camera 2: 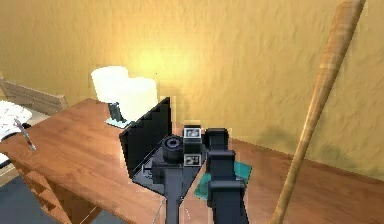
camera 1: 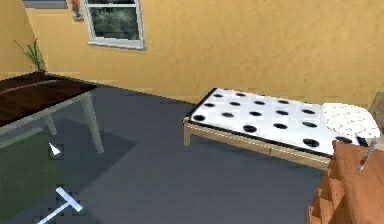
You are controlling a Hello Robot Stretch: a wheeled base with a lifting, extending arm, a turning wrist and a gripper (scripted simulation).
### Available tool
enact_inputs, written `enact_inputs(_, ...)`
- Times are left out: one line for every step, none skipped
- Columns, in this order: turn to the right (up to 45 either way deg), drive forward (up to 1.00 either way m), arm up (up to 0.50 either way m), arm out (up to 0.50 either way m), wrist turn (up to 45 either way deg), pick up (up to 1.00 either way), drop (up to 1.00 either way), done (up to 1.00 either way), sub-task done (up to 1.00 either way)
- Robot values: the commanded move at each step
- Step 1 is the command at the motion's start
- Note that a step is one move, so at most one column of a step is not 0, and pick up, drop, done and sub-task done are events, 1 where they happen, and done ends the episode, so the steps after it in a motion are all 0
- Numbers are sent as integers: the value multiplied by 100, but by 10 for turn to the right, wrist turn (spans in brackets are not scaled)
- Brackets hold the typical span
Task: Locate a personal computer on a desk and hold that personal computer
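Sitting by one open laptop point(camera 2: 147, 138) on the desk point(camera 2: 75, 150): one gripper point(camera 2: 166, 163).
Can't tell the fingers' point(camera 2: 160, 170) state or grip; two white cylinders point(camera 2: 108, 84) point(camera 2: 140, 98), one bat point(camera 2: 322, 95).

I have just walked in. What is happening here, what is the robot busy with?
The robot's arm reaches out over a wooden desk. Its gripper is at an open laptop that stands on the desk. I cannot tell whether it holds the laptop. Two pale cylinders stand behind the laptop, and a wooden bat rises at the arm side view's right. Ahead are a bed with a dotted cover and a dark table.
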Motion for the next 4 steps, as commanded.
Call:
enact_inputs(0, 0, 0, 0, 450, 0, 0, 0, 0)
enact_inputs(0, 0, 0, 0, 450, 0, 0, 0, 0)
enact_inputs(0, 0, 0, 0, 450, 0, 0, 0, 0)
enact_inputs(0, 0, 0, 0, 420, 0, 0, 0, 0)
